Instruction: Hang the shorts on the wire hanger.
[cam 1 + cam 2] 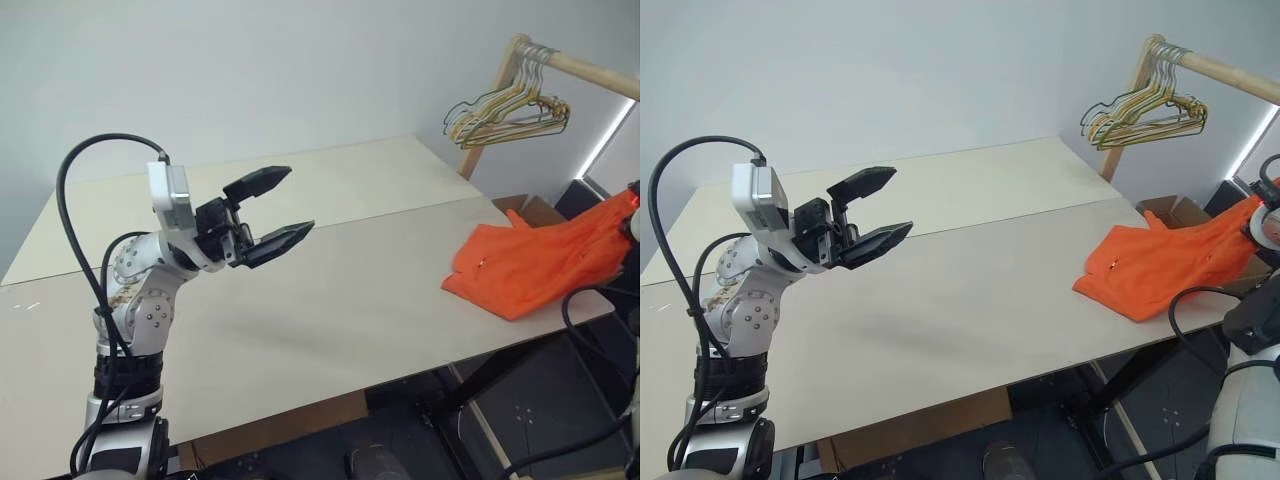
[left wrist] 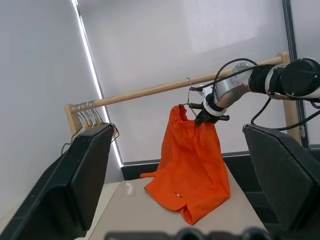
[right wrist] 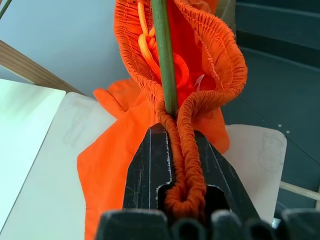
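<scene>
The shorts (image 1: pixel 535 262) lie with their lower part on the right end of the pale table (image 1: pixel 300 300), near its front edge, while the upper part is lifted off toward the wooden rail (image 2: pixel 150 91) beyond that end. In the left wrist view the right gripper (image 2: pixel 204 116) holds the fabric up just under the rail, so the shorts hang in a long fold from it down to the tabletop. The right wrist view shows its two black fingers (image 3: pixel 145 170) pinching the gathered elastic waistband, a bunched ridge of orange cloth running down the narrow gap between them; the wire hanger (image 3: pixel 164 55) shows as a thin olive-green rod going into the open waistband just beyond the fingertips, beside the knotted orange drawstring (whether the fingers also clamp the wire I cannot tell). A bunch of pale yellow-green and gold hangers (image 1: pixel 505 112) hangs on the far end of the rail, well apart from the shorts. A brown cardboard box (image 1: pixel 530 208) sits on the floor past the table's right end; what it holds is hidden. The left gripper (image 1: pixel 280 207) is raised over the left part of the table, its fingers spread wide and holding nothing.
</scene>
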